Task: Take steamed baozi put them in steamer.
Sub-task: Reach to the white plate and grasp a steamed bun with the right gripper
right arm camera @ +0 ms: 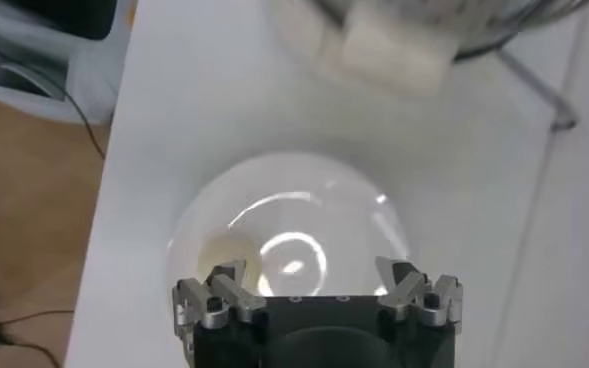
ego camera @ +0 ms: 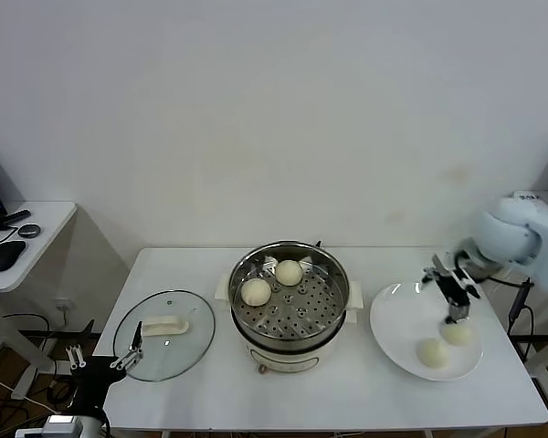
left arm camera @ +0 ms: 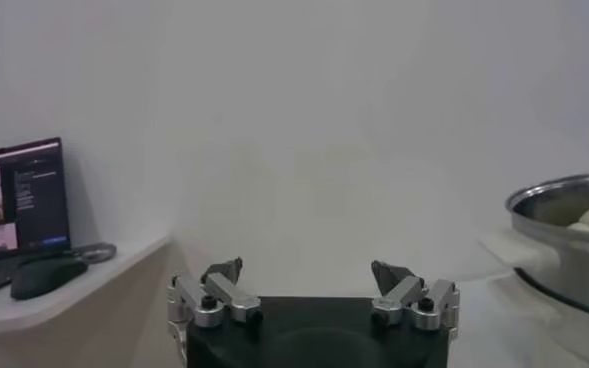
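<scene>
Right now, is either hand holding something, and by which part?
Nothing is held. The right hand is open above the plate, over one baozi. The left hand is open and empty, low beside the table.

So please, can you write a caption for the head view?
Right claw open above a baozi on the plate; two already in the steamer.

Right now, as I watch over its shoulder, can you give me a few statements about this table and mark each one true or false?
1. Two steamed baozi lie in the steamer. True.
2. The white plate is bare. False: two baozi sit on it.
3. The right gripper hangs open over the plate, holding nothing. True.
4. The glass lid covers the steamer. False: it lies on the table on the steamer's left.
5. The left gripper holds a baozi. False: it is open and empty, low by the table's left edge.
</scene>
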Available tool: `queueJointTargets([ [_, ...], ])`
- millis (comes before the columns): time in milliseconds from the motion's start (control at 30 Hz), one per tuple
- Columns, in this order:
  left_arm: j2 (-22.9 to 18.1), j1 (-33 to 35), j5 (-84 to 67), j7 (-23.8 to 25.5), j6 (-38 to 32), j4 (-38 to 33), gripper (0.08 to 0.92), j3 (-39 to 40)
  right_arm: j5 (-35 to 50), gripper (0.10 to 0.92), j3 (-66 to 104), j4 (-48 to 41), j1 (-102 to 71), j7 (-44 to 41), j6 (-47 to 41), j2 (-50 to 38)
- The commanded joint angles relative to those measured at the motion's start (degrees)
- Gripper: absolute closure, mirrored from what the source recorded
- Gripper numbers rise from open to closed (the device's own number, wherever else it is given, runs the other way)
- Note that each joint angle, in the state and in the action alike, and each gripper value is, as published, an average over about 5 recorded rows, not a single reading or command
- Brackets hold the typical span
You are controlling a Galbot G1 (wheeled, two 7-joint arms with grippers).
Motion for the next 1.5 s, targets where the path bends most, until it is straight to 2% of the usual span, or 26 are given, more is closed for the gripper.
queueJointTargets([
  [33, -0.01, 0.20, 0.12, 0.19, 0.37, 0.13, 0.177, -0.37, -7.05, 0.203, 17.10, -1.45, -24.98, 2.75, 3.14, -5.77],
  [333, -0.53, 0.78, 0.17, 0.28, 0.45, -0.30, 0.177, -1.06, -8.46, 0.203, 23.60, -4.39, -32.19, 5.53, 2.14, -0.21],
  [1033, -0.71, 0.89, 0.18, 0.38, 0.61, -0.21, 0.177, -1.45, -11.08, 0.204, 30.64, -9.10, -40.30, 6.21, 0.51, 2.91],
  [1500, -0.89, 0.95, 0.20, 0.41, 0.56, -0.36, 0.177, -1.66, -11.21, 0.361, 31.02, -10.13, -40.14, 6.71, -0.92, 5.31],
])
